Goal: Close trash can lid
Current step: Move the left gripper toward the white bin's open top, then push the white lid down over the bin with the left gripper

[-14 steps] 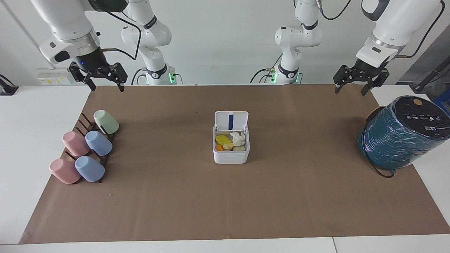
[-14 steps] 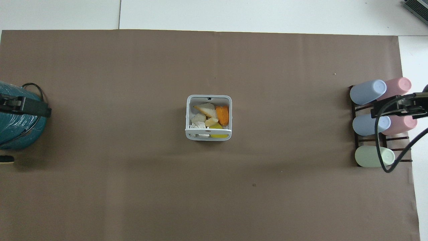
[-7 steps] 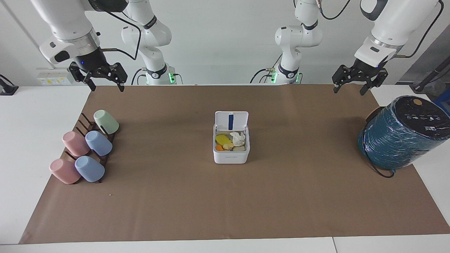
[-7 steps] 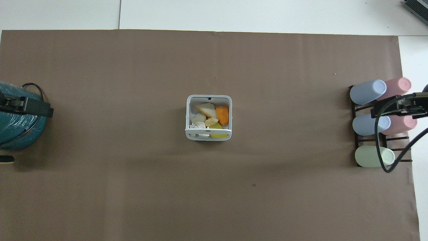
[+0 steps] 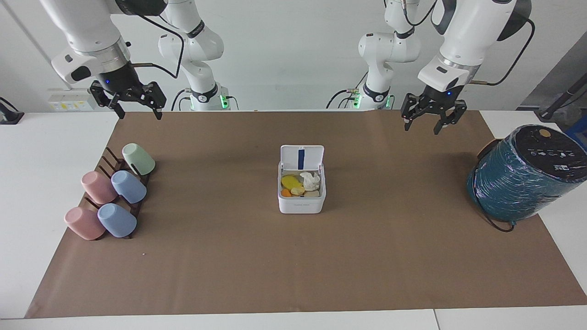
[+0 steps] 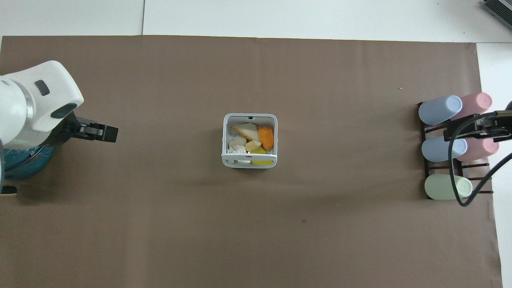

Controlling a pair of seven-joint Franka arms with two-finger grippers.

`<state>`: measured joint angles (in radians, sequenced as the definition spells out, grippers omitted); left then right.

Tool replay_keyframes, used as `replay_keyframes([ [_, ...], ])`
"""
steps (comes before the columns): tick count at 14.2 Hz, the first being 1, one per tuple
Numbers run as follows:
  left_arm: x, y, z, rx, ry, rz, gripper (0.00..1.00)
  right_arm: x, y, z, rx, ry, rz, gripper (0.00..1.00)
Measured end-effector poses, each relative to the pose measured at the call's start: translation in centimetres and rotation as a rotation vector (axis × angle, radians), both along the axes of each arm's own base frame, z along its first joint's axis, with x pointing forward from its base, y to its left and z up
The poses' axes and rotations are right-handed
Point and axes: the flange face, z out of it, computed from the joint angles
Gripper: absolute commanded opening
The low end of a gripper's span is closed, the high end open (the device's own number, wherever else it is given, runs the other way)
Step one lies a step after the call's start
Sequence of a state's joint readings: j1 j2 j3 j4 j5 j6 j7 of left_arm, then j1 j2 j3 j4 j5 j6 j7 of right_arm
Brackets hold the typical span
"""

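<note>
The small white trash can [image 5: 301,201] stands at the middle of the brown mat, also in the overhead view [image 6: 249,162]. It holds food scraps and a crumpled tissue. Its lid [image 5: 301,158] stands upright at the rim nearest the robots, blue stripe showing; in the overhead view it shows edge-on [image 6: 249,157]. My left gripper [image 5: 428,126] is open and empty, raised over the mat toward the left arm's end, between the trash can and the teal cylinder; it also shows in the overhead view [image 6: 105,133]. My right gripper [image 5: 136,112] is open and waits raised over the cup rack.
A large teal wrapped cylinder [image 5: 525,173] with a black top stands upright at the left arm's end. A dark rack [image 5: 120,181] holds several pastel cups [image 5: 129,187] at the right arm's end. A cable [image 6: 460,160] hangs by the right gripper.
My left gripper has moved from over the teal cylinder toward the middle of the table and a little lower. The right arm, the trash can and the lid have not moved.
</note>
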<state>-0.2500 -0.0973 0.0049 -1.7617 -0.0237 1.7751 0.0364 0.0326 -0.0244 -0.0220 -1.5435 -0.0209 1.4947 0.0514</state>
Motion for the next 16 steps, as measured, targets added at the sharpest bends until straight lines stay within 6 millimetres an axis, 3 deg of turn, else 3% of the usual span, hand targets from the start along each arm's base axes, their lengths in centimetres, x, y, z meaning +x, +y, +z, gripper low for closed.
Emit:
replay_keyframes([
  [2, -1.0, -2.6, -0.9, -0.008, -0.028, -0.049, 0.0, 0.0, 0.0, 0.0, 0.0, 0.0, 0.0, 1.0],
  [5, -3.0, -7.5, -2.3, -0.014, -0.042, -0.138, 0.0, 0.0, 0.0, 0.0, 0.0, 0.0, 0.0, 1.0],
  [12, -7.6, -16.6, -4.4, -0.033, -0.039, -0.219, 0.0, 0.0, 0.0, 0.0, 0.0, 0.0, 0.0, 1.0],
  [16, -9.1, -21.3, -6.1, -0.065, -0.065, -0.222, 0.0, 0.0, 0.0, 0.0, 0.0, 0.0, 0.0, 1.0],
])
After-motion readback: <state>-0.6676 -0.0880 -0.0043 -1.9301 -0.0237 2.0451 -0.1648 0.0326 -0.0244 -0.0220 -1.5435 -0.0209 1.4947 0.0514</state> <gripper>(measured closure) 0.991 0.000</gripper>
